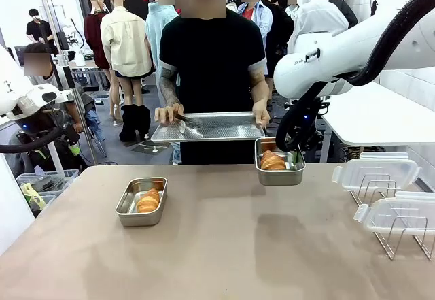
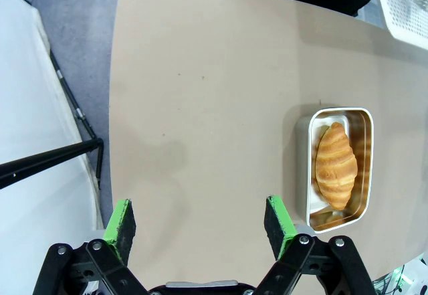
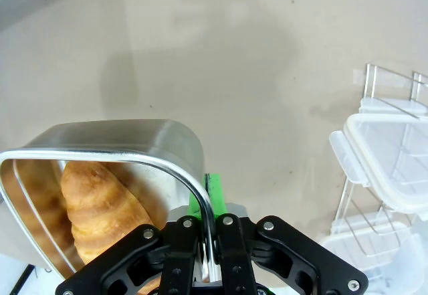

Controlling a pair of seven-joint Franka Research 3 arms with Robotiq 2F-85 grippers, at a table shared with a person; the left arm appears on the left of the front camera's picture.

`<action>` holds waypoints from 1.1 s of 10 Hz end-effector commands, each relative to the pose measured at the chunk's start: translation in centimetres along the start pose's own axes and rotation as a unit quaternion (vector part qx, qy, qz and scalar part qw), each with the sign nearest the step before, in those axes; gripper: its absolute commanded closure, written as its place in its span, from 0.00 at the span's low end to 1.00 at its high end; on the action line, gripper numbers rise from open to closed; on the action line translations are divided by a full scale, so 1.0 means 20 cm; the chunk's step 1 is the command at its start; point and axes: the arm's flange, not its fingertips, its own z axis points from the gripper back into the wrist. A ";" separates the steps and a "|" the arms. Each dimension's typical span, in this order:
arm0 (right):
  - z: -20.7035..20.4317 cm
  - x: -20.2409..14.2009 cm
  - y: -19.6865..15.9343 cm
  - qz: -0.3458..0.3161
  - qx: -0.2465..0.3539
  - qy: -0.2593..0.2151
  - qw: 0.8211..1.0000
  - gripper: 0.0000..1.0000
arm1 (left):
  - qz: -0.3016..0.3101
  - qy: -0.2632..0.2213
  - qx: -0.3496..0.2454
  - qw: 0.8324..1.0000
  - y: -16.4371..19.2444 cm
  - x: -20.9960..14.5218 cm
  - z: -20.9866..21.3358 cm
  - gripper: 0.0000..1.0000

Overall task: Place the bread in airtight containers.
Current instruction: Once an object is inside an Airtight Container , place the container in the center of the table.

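Two steel pans on the go, one croissant in each, no lids on either.

The first pan [image 1: 129,213] sits flat on the worktop [image 1: 224,252] over on the robot's left side. Its croissant [image 1: 149,200] lies lengthwise inside. The left gripper [image 2: 199,223] hovers above a bare patch of worktop with its jaws spread wide and nothing between them. From the left wrist camera, that pan sits off to one side of the green pads and isn't touching them.

The second pan [image 1: 279,176] is lifted clear of the worktop, up near the far edge. The right gripper [image 1: 297,152] is clamped tight on the pan's rim. From the right wrist camera you can see the rolled metal edge running straight in between the fingers, near a rounded corner. The second croissant [image 1: 272,161] rests in the bottom of that pan.

Across the worktop a person holds a large flat metal tray [image 1: 217,131], one hand [image 1: 167,115] on one end and the other hand [image 1: 261,115] on the opposite end. What looks like a pair of tongs [image 1: 187,124] lies on it.

On the robot's right, two clear plastic lids [image 1: 377,172] stand in a wire rack [image 1: 397,242], well apart from both pans.
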 end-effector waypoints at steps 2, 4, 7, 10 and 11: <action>0.01 -0.02 -0.01 0.002 0.002 -0.001 1.000 1.00 | -0.003 0.001 0.005 1.000 0.00 0.00 0.02 0.00; 0.01 -0.02 -0.01 0.002 0.002 -0.001 1.000 1.00 | -0.003 0.001 0.005 1.000 0.00 0.00 0.02 0.00; 0.01 -0.02 -0.01 0.002 0.002 -0.001 1.000 1.00 | -0.003 0.001 0.005 1.000 0.00 0.00 0.02 0.00; 0.01 -0.02 -0.01 0.002 0.002 -0.001 1.000 1.00 | -0.003 0.001 0.005 1.000 0.00 0.00 0.02 0.00; 0.01 -0.02 -0.01 0.002 0.002 -0.001 1.000 1.00 | -0.003 0.001 0.005 1.000 0.00 0.00 0.02 0.00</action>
